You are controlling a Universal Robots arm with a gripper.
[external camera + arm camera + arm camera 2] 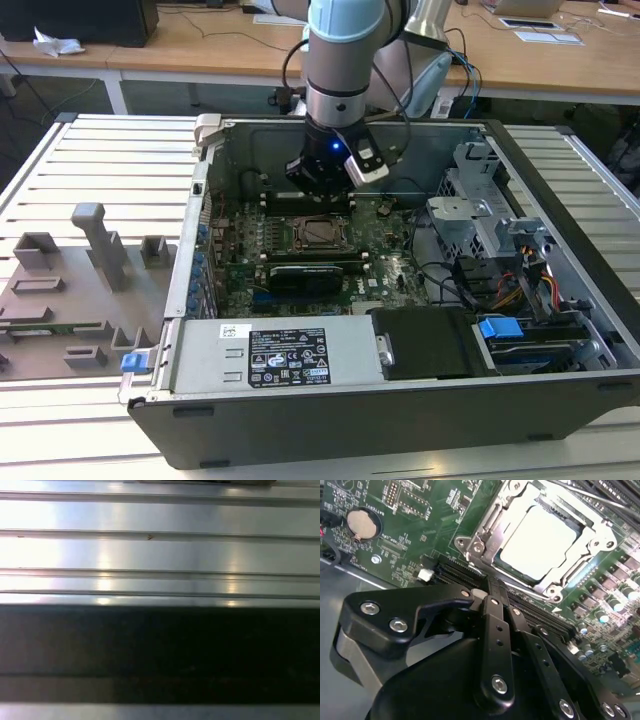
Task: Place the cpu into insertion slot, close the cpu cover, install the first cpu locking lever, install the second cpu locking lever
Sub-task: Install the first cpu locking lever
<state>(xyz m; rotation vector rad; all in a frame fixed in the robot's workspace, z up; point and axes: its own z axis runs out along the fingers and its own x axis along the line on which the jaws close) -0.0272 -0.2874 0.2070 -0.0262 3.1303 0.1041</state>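
The claw point(487, 596) is closed with nothing in it, hanging over the green board point(390, 265). The cpu point(542, 542) sits in its slot point(322, 232), at six o'clock from the claw in the exterior view, under the cover point(592, 522).

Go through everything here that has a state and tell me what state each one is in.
cpu: seated in the insertion slot.
cpu cover: closed down around the cpu.
gripper: shut, holding nothing, beside the slot.
computer case: side open, motherboard exposed.
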